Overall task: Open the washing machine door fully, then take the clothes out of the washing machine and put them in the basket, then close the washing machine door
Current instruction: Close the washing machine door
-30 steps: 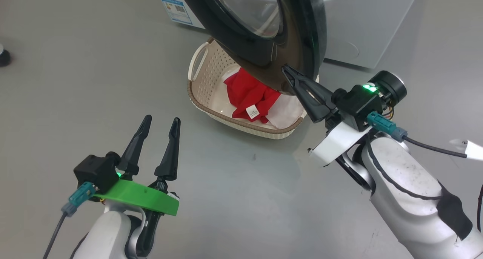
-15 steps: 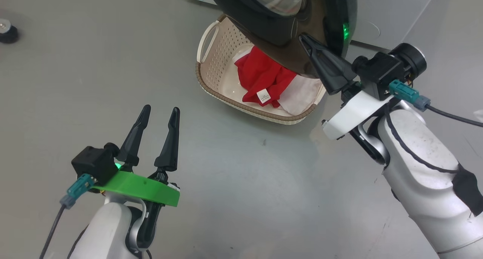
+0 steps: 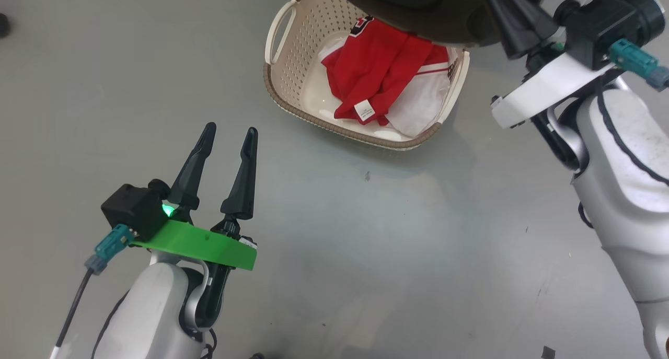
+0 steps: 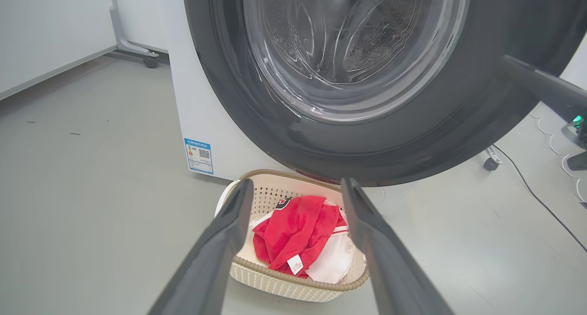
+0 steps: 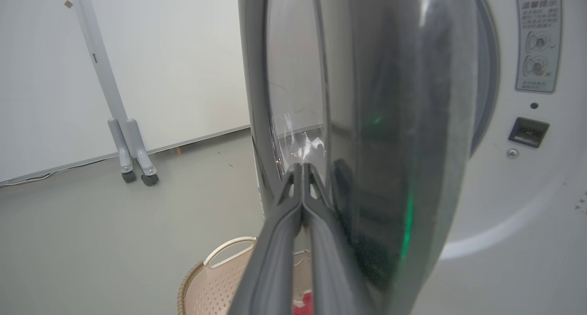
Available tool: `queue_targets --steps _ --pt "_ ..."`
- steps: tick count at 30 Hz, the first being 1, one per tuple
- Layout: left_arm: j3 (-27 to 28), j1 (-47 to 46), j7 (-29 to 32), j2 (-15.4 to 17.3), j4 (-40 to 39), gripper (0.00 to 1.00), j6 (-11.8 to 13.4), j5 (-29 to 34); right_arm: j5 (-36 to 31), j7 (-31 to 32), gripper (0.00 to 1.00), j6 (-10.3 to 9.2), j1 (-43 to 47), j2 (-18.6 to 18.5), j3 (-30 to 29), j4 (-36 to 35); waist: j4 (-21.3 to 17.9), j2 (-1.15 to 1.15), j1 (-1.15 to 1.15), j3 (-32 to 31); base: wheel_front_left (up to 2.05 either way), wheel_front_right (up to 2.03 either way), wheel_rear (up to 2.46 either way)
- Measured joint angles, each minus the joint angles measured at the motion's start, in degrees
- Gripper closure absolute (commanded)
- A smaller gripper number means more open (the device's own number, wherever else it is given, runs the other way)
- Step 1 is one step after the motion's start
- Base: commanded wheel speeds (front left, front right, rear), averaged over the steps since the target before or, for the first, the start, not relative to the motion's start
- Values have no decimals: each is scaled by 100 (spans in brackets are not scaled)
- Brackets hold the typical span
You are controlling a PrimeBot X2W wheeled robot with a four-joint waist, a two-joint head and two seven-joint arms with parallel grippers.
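The right tool [image 5: 301, 167], pressed together, lies against the washing machine door [image 5: 390, 122] at its rim.

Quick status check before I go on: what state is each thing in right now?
Door: open, swung out above the basket.
Clothes: piled in the basket.
Basket: on the floor, holding the clothes.
Left hand: open, empty.
Right hand: shut, at the door's edge, gripping nothing.
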Motion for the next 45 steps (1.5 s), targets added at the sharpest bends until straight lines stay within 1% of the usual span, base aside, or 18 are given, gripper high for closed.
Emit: queue_targets --steps 10,21,30,38,45 --pt "-105 -341 -1 -62 -82 0 0 -74 51 71 100 0 -781 -266 -318 92 36 0 0 457 0 0 0" --pt "-204 -605 -1 -160 -102 0 0 -152 -30 338 100 1 -1736 -592 -365 275 116 0 0 889 0 0 0" --pt "-286 -810 -1 -202 -93 0 0 -229 -133 481 100 1 -2441 -813 -388 563 259 0 0 1194 0 0 0" --pt "-287 -873 -1 -231 -27 0 0 -241 -168 480 100 11 -2749 -857 -414 799 343 0 0 1303 0 0 0" --pt "-301 -934 -1 -249 12 0 0 -272 -166 446 100 64 -2888 -776 -442 981 345 0 0 1342 0 0 0"
